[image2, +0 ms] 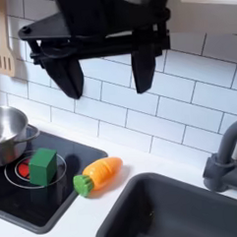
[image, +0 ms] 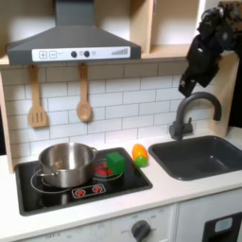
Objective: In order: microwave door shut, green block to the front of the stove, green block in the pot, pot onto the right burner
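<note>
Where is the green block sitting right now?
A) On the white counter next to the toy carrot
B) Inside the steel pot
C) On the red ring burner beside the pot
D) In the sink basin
C: in both exterior views the green block sits on the red burner ring of the black stove, next to the pot and not in it.

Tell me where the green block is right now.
In both exterior views the green block sits on the stove's right burner, between the pot and the orange toy carrot.
</note>
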